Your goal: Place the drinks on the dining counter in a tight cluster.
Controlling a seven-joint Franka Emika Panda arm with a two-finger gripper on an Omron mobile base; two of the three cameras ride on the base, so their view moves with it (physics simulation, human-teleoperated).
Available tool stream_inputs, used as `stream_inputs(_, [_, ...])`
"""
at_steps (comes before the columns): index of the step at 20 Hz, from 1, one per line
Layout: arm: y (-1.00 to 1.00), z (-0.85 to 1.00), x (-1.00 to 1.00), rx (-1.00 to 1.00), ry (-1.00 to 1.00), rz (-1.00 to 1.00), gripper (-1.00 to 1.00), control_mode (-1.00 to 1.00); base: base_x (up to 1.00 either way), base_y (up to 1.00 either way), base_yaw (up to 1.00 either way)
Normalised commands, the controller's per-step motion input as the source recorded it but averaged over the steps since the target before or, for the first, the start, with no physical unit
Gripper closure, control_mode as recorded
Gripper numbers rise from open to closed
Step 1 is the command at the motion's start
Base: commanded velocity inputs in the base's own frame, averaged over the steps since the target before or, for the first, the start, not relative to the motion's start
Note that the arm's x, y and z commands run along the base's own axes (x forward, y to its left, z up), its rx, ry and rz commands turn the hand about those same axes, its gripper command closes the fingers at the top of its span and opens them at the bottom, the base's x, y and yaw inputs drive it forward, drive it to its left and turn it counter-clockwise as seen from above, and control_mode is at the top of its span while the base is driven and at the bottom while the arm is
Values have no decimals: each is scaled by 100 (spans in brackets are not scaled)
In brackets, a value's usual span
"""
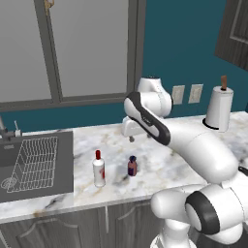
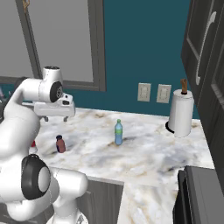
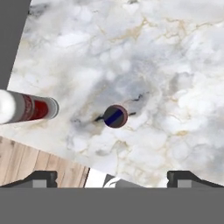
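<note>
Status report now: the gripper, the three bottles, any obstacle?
Gripper open, empty, high above maroon bottle. White bottle, maroon and blue-green bottle upright on sink worktop, spread apart. No obstacle near.

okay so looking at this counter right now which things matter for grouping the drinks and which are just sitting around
Job:
white bottle with red cap
dark maroon bottle
blue-green bottle
gripper

Lying about:
paper towel roll
sink
wire rack
wall outlets
</note>
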Motion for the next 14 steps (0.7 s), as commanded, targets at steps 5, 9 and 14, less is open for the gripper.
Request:
stream_inputs(5, [16,-37,14,0,4,0,-100,-100,0,0,0])
stream_inputs(9, [1,-26,11,0,2,0,-100,-100,0,0,0])
stream_inputs(14, [0,-25,0,0,0,1,-100,-100,0,0,0])
